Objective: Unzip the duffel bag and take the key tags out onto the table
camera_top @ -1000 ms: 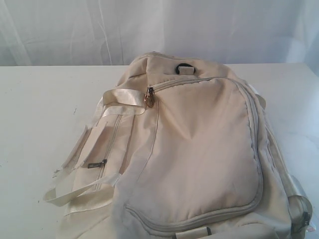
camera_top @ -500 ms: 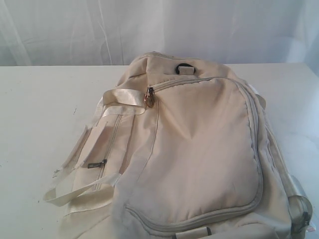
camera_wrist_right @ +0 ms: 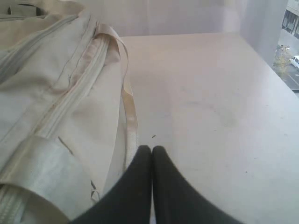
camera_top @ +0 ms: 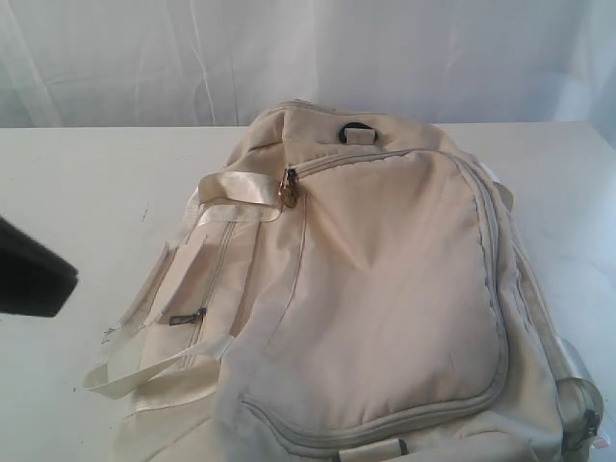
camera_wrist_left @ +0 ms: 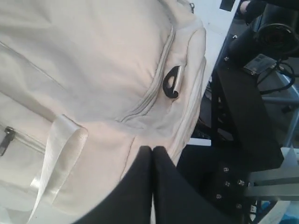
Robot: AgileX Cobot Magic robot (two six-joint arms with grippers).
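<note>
Duffel bag facing closed left fingers, beside closed right fingers

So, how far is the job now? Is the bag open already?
Done: nothing yet. The bag lies on the table with its main zip closed; no tags show. In hand: nothing; left fingers and right fingers are shut and empty beside the bag. Left to do: unzip it, take the tags out.
</note>
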